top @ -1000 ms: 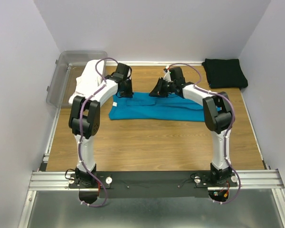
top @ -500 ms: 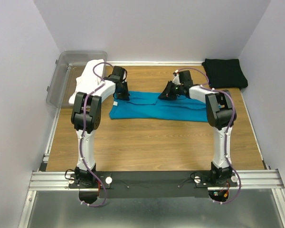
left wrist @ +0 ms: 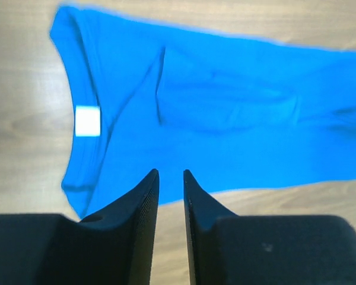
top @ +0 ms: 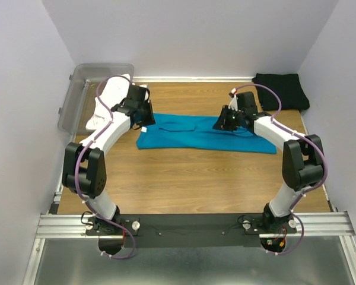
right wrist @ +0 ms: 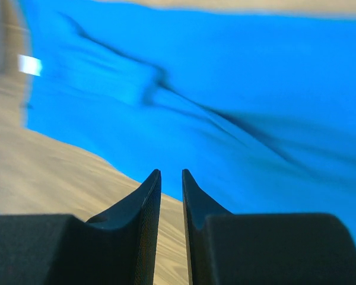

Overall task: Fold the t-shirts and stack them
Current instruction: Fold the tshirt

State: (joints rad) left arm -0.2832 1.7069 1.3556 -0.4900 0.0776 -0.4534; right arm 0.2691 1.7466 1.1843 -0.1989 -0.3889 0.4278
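The teal-blue t-shirt point(top: 184, 133) lies on the wooden table as a long band folded lengthwise, with its collar and white label at the left end. It fills the left wrist view point(left wrist: 225, 113) and the right wrist view point(right wrist: 237, 83). My left gripper point(top: 143, 117) hovers over the collar end; its jaws point(left wrist: 169, 172) stand close together with nothing between them. My right gripper point(top: 223, 122) hovers over the shirt's right half, jaws point(right wrist: 168, 171) likewise close and empty. The black t-shirt point(top: 280, 91) lies folded at the back right. The white t-shirt point(top: 108, 98) lies in the tub.
A clear grey plastic tub point(top: 83, 83) stands at the back left corner, tilted against the wall. Walls close in the table on the left, back and right. Bare wood point(top: 190, 178) lies between the teal shirt and the arm bases.
Both grippers have moved apart along the teal shirt, the left one leftwards and the right one rightwards. Both elbows have swung outward and down. The shirt has stayed flat.
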